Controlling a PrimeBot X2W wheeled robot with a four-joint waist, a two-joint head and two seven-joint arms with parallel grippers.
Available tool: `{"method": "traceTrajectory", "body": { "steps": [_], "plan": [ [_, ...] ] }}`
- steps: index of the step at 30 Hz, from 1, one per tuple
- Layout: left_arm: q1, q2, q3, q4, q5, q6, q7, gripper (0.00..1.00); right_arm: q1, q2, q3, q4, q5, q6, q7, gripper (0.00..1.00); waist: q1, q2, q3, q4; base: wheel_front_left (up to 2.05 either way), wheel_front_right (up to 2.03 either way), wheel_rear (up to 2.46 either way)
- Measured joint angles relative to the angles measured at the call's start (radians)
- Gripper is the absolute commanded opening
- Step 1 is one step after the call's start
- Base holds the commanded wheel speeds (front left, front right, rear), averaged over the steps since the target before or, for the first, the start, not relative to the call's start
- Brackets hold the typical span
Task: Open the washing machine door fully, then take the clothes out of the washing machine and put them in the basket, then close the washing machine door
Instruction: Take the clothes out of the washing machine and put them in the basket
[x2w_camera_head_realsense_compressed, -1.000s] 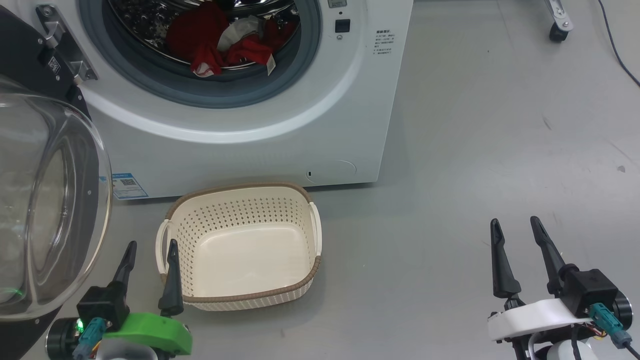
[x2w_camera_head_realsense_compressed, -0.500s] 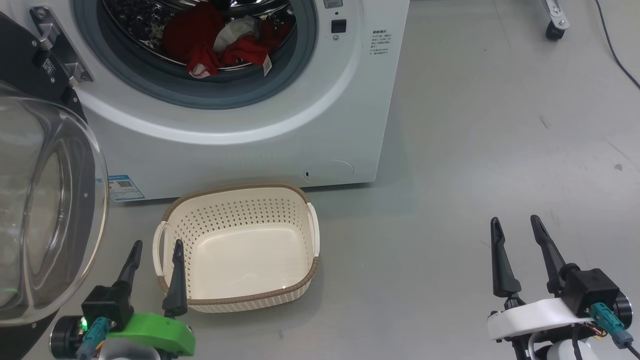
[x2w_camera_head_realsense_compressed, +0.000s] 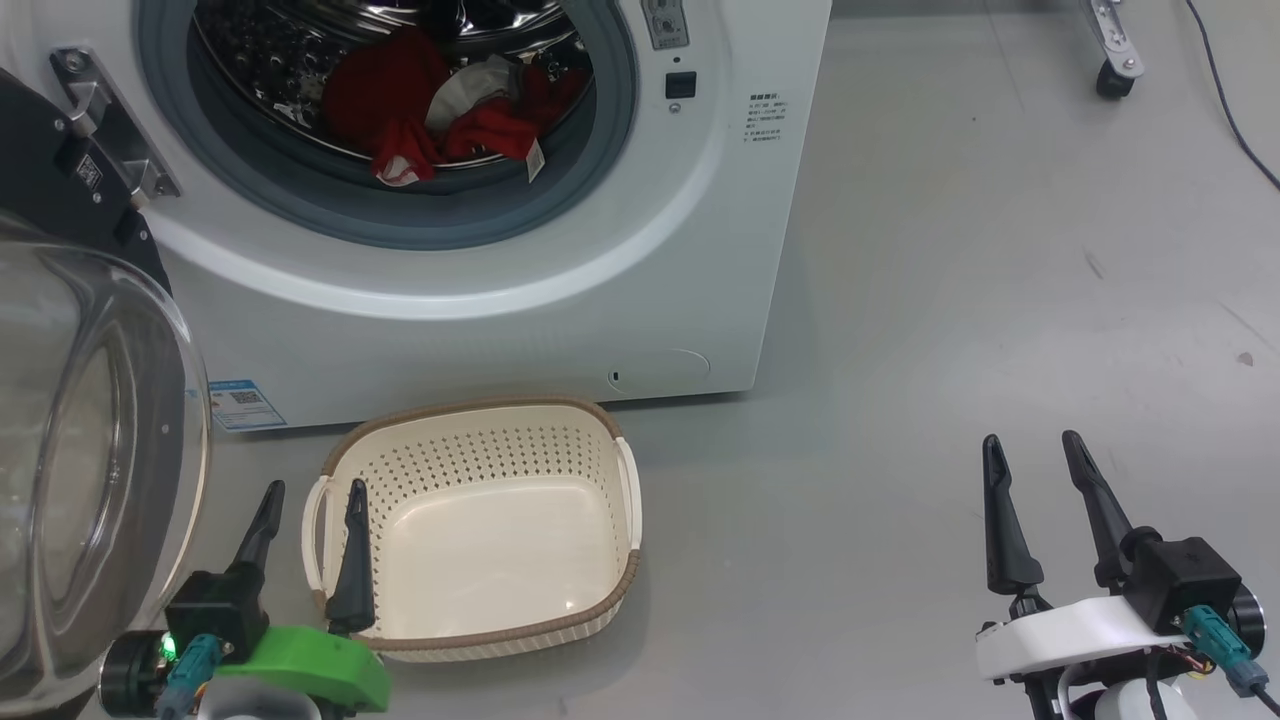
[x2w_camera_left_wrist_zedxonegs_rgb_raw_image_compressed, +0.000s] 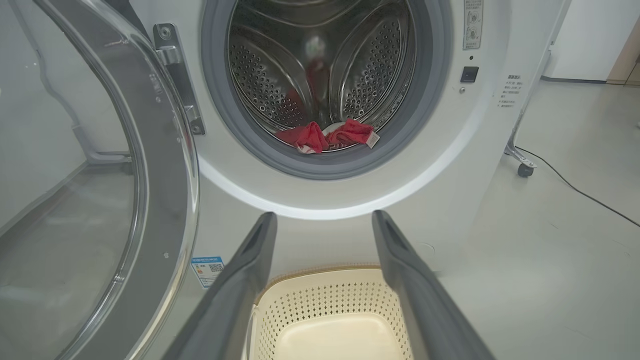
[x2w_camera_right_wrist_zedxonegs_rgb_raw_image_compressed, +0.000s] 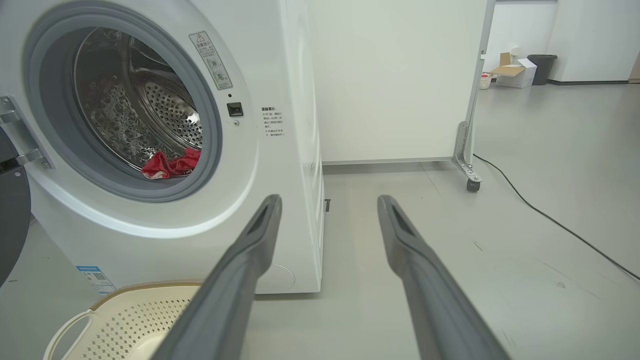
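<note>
The white washing machine (x2w_camera_head_realsense_compressed: 600, 290) stands ahead, and the washing machine door (x2w_camera_head_realsense_compressed: 90, 450) hangs swung open at the left, its glass bowl bulging toward me. Red clothes (x2w_camera_head_realsense_compressed: 400, 95) lie at the front of the steel drum, also in the left wrist view (x2w_camera_left_wrist_zedxonegs_rgb_raw_image_compressed: 325, 136) and the right wrist view (x2w_camera_right_wrist_zedxonegs_rgb_raw_image_compressed: 170, 165). The cream basket (x2w_camera_head_realsense_compressed: 480, 415) sits empty on the floor before the machine. My left gripper (x2w_camera_head_realsense_compressed: 313, 490) is open beside the basket's left handle and points at the drum (x2w_camera_left_wrist_zedxonegs_rgb_raw_image_compressed: 324, 216). My right gripper (x2w_camera_head_realsense_compressed: 1031, 442) is open over bare floor at the right (x2w_camera_right_wrist_zedxonegs_rgb_raw_image_compressed: 330, 200).
A white partition on a castor (x2w_camera_right_wrist_zedxonegs_rgb_raw_image_compressed: 467, 182) stands right of the machine, with a black cable (x2w_camera_right_wrist_zedxonegs_rgb_raw_image_compressed: 550, 220) trailing across the grey floor. A box and a bin (x2w_camera_right_wrist_zedxonegs_rgb_raw_image_compressed: 542, 67) sit far back. A blue label (x2w_camera_head_realsense_compressed: 240, 400) marks the machine's lower left.
I have moved forward, so the machine and basket sit lower in the picture. My left gripper has edged slightly right. Both grippers stay open and empty.
</note>
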Motion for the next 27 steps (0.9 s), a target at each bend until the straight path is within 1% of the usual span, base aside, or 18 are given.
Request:
{"method": "traceTrajectory", "body": {
  "steps": [5,13,27],
  "plan": [
    [-0.005,0.001,-0.002,-0.005,0.028,0.004,0.0,1.0,0.0,0.0,-0.002,0.005,0.0,0.001,0.0,1.0,0.0,0.0,-0.007,0.003,1.01,-1.01,0.0],
    [-0.007,0.0,-0.003,-0.004,0.028,0.004,0.0,1.0,0.001,0.0,-0.002,0.008,0.0,0.002,0.0,1.0,0.0,0.0,-0.02,0.008,0.75,-0.75,0.0],
    [-0.006,-0.001,-0.005,0.001,0.027,0.0,0.0,1.0,0.002,0.0,-0.001,0.008,0.0,0.002,0.0,1.0,0.0,0.0,-0.016,0.009,0.32,-0.32,0.0]
  ]
}}
